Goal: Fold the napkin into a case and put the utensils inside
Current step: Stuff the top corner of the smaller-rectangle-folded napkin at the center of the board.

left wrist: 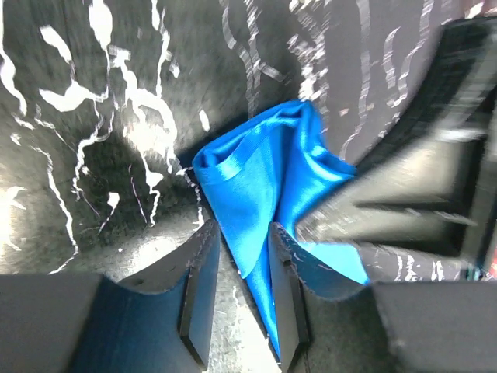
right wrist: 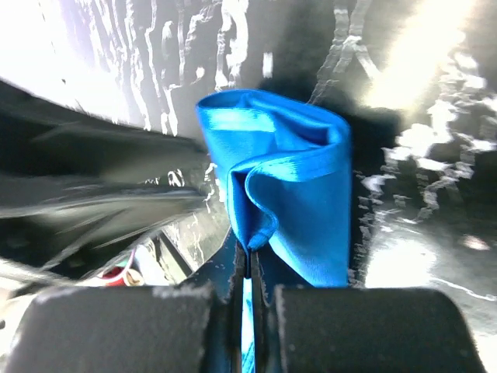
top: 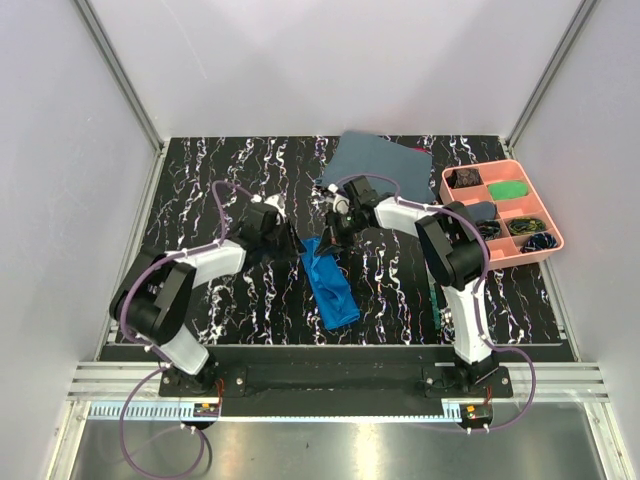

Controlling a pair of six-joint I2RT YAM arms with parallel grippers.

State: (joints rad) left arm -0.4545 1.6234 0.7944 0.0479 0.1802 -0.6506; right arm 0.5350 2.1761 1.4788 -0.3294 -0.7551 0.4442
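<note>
The napkin (top: 333,290) lies folded into a long bright blue strip on the black, white-veined tabletop (top: 200,170), in the centre between the two arms, its far end raised where the grippers meet it. In the top external view the left gripper (top: 293,243) reaches in at that far end from the left, and the right gripper (top: 328,236) from the right. A grey-blue cloth (top: 380,158) lies flat at the far edge, well apart from the strip. A pink tray (top: 480,166) with filled compartments sits at the far right. In the left wrist view the napkin (left wrist: 264,186) shows as a bunched, shiny fold tapering to a point that runs down between the left gripper's (left wrist: 241,299) fingers (left wrist: 200,295). These jaws stand partly apart, with tabletop visible beside the cloth in the gap, so the cloth is not clamped. The right gripper (left wrist: 419,179) appears there only as a blurred dark body against the cloth's right side. In the right wrist view the right gripper (right wrist: 250,272) has its jaws pressed together on a hanging fold of the napkin (right wrist: 287,179), which stands lifted and curled above the tabletop (right wrist: 435,233).
</note>
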